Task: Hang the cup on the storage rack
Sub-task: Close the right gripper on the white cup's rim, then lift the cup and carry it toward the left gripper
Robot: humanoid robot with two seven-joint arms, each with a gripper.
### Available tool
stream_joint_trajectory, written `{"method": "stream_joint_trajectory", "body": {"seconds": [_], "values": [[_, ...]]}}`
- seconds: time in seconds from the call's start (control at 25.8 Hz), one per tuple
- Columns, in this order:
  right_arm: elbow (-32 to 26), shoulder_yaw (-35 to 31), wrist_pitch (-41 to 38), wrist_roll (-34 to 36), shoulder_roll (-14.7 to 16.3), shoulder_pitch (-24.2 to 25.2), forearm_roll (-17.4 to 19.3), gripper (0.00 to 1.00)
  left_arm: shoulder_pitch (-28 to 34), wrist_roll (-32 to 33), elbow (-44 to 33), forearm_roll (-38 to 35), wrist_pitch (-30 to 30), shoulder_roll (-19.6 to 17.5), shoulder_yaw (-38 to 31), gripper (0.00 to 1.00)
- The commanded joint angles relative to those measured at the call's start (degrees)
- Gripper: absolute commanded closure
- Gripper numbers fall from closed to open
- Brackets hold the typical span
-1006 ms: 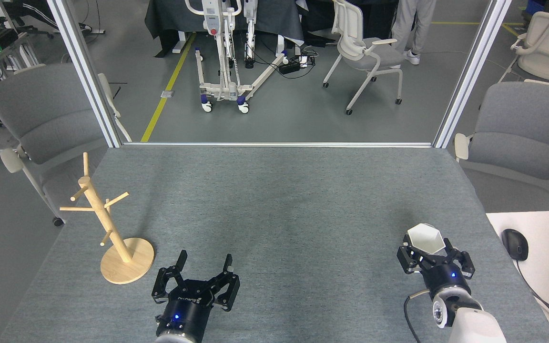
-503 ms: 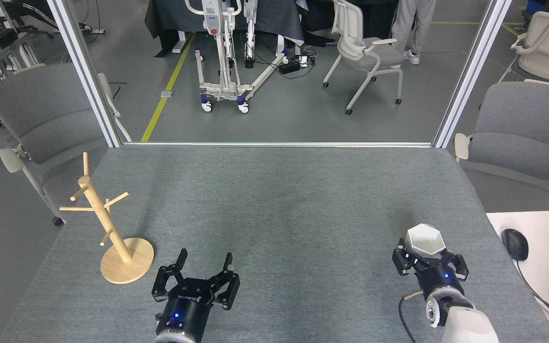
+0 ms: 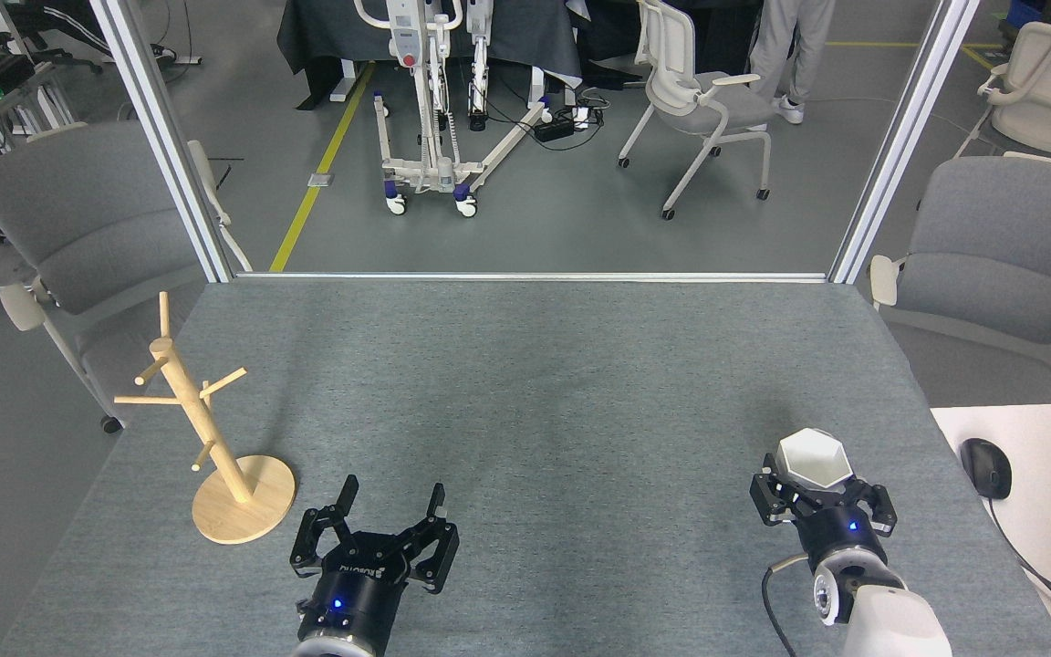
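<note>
You have the right gripper open at the cup near the table's front right corner; the left gripper sits spread and empty. Next, close the right gripper on the cup and carry it across to the storage rack at the left edge, handle toward a peg.

The only lettering in view is a short white brand word printed on the black body of the left gripper. It appears upside down and too small to read with certainty.
</note>
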State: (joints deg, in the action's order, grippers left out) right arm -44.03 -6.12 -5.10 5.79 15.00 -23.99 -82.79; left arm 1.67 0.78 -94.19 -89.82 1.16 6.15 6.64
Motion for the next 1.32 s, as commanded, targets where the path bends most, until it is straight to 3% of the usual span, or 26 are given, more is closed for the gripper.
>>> {"method": "stream_joint_trajectory", "body": {"seconds": [0.0,0.12,0.35,0.54,0.77,1.01,1.12,1.28], "values": [[0.0,0.0,0.2,0.1,0.0,-0.1,0.0,0.02,0.1,0.0,0.0,0.1,0.0,0.0,-0.1,0.0],[0.0,0.1,0.2,0.1,0.0,-1.1,0.0,0.04,0.1,-0.1,0.0,0.1,0.0,0.0,-0.1,0.0],[0.0,0.1,0.1,0.1,0.0,-1.1,0.0,0.32,0.1,-0.1,-0.1,0.0,0.1,0.1,-0.1,0.0],[-0.1,0.1,-0.5,0.2,-0.1,-1.1,-0.1,0.47,-0.7,0.0,0.1,0.0,0.1,0.2,0.0,0.0],[-0.1,0.1,-1.7,0.2,-0.1,-1.1,-0.4,0.61,-0.7,0.0,0.3,0.1,0.1,0.4,0.1,0.0],[-2.5,0.0,-3.1,-0.5,0.7,-1.1,-0.8,0.62,-1.1,0.0,1.5,0.0,0.1,0.4,0.2,0.0],[-7.9,-0.2,-3.0,-3.7,0.8,-0.9,-0.9,0.63,-1.1,0.0,1.9,0.0,0.1,0.4,0.2,0.0],[-21.7,-1.9,-2.4,-17.9,0.7,1.5,-0.7,0.66,-1.1,0.0,2.4,-0.2,0.2,0.2,0.4,0.0]]}}
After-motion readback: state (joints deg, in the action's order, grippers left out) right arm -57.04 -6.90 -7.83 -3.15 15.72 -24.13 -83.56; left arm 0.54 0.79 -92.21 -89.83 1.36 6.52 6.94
